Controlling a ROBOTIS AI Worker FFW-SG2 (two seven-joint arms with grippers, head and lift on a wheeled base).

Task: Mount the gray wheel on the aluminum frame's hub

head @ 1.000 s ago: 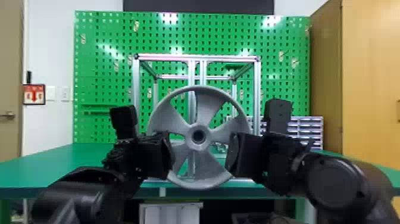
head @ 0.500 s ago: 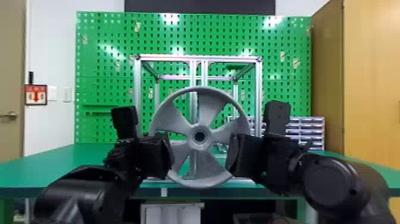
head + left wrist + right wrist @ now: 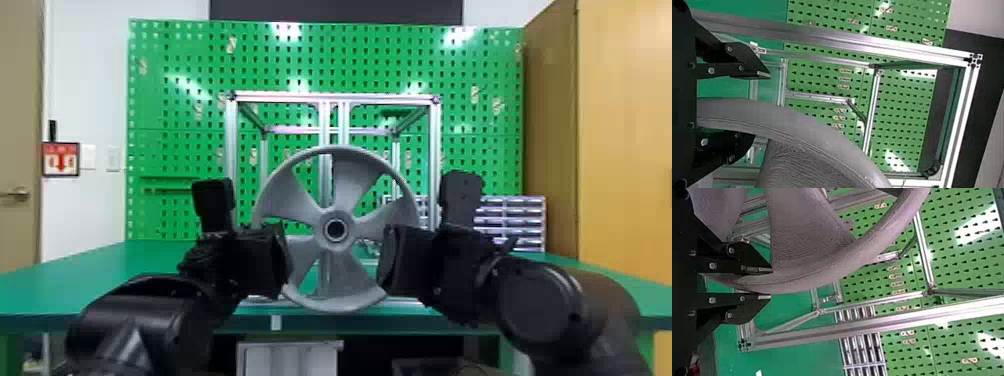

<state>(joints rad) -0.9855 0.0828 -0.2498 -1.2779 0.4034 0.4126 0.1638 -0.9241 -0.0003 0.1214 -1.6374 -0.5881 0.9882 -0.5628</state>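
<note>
In the head view, my left gripper (image 3: 262, 260) is at the left side of the gray wheel (image 3: 352, 182) and my right gripper (image 3: 410, 260) at its right side. Upright, the wheel faces the camera before the aluminum frame (image 3: 332, 98); the frame's hub is hidden behind it. The left wrist view has my left gripper (image 3: 760, 105) open, the wheel's rim (image 3: 801, 127) passing between its fingers with a gap beside one of them. My right gripper (image 3: 770, 284) is shut on the rim (image 3: 828, 273) in the right wrist view.
The frame stands on a green table (image 3: 95, 272), with a green pegboard (image 3: 175, 110) behind. Small-parts drawers (image 3: 510, 222) are at the back right. A wooden cabinet (image 3: 622, 150) stands farther right, and a white unit (image 3: 290, 357) is below the table's front edge.
</note>
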